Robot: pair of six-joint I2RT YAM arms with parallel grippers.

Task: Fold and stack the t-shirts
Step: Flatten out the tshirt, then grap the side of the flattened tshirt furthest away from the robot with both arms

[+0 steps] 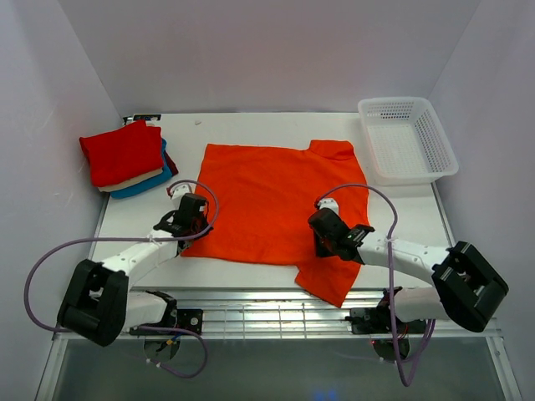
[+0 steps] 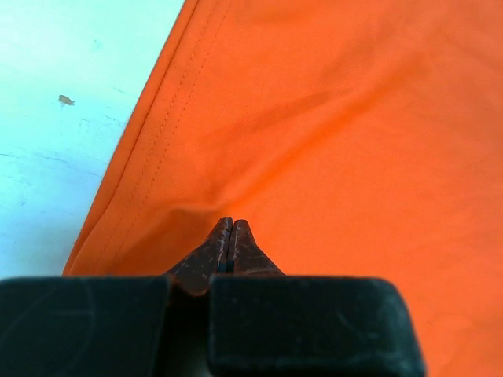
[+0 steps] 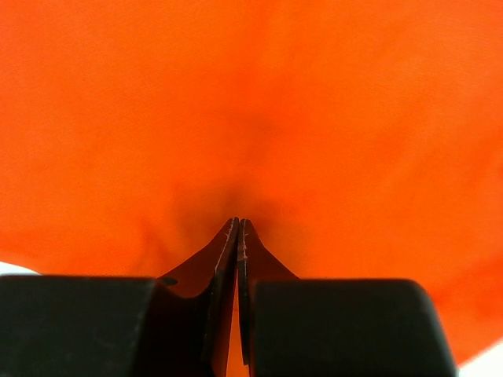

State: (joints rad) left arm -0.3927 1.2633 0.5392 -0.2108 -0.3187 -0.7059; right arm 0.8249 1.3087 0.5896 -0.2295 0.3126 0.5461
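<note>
Orange soft-cloth short-sleeved t-shirt (image 1: pixel 267 196): one, spread flat on the bench (image 1: pixel 401 215), just left of the white plastic mesh basket (image 1: pixel 374 125).
Stack of folded t-shirts (image 1: pixel 124 153): red, cream, teal-blue and dark maroon layers, four counted, well left of the basket.
Left pincer (image 2: pixel 233 225): closed but empty, just above the cloth near the hem, far from the basket.
Right pincer (image 3: pixel 238 222): closed but empty, just above the orange cloth, nearer the basket.
Risk: thin pinches may slip on lifting; uneven pulls would skew the fold.

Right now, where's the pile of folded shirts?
In the top view, the pile of folded shirts sits in the far left corner of the table, just left of the orange t-shirt, opposite the white basket.
</note>
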